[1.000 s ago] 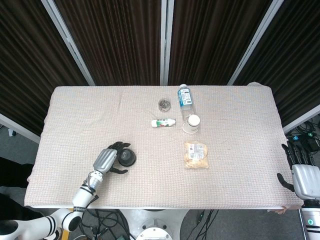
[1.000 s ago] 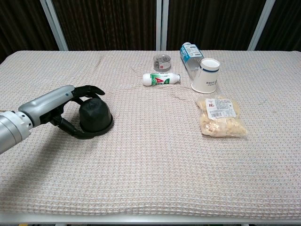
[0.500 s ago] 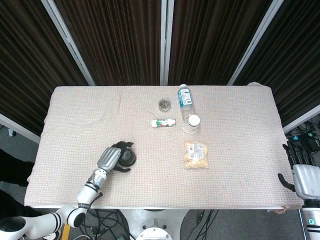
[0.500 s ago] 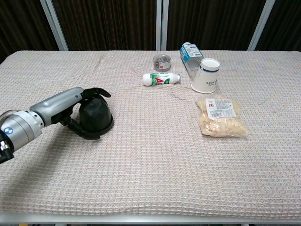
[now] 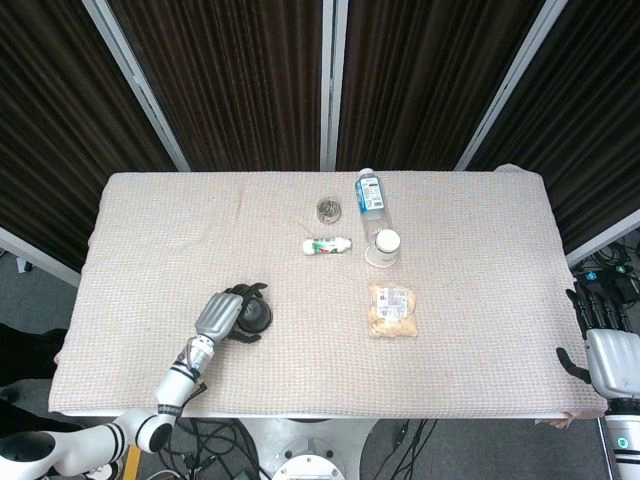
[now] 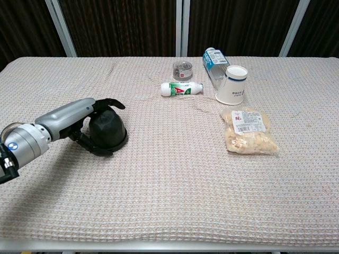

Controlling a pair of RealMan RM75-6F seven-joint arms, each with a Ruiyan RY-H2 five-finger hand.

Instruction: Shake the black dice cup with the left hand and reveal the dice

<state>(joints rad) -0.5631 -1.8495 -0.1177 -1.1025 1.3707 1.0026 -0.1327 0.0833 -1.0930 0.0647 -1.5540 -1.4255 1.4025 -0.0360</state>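
The black dome-shaped dice cup [image 6: 108, 130] stands mouth-down on the surface [image 6: 169, 185], which is covered by a beige waffle-weave cloth, in the near-left area. In the head view the same dice cup [image 5: 254, 316] lies toward the front-left of the surface [image 5: 480, 260].

The left robot hand [image 6: 85, 124] wraps around the dice cup from the left side. Its dark fingers [image 6: 112, 102] curve over the top of the cup, and a lower digit lies along the cup's base at the front. The left robot hand [image 5: 226, 314] has not yet closed on the cup, and the cup rests on the cloth.

The right robot hand [image 5: 605, 350] hangs off the right edge of the surface, visible only in the head view. Its dark fingers point upward and hold nothing; they appear spread apart.

Other items occupy the far centre:
- A small round clear container [image 6: 182, 69] stands near the back.
- A small white bottle with a green and red label [image 6: 181, 88] lies on its side just in front of it.
- A clear plastic water bottle with a blue label [image 6: 214, 62] lies on its side to the right.
- A white paper cup [image 6: 232, 84] stands at the near end of the water bottle.
- A clear bag of pale snack pieces [image 6: 248, 130] lies flat nearer than the paper cup.
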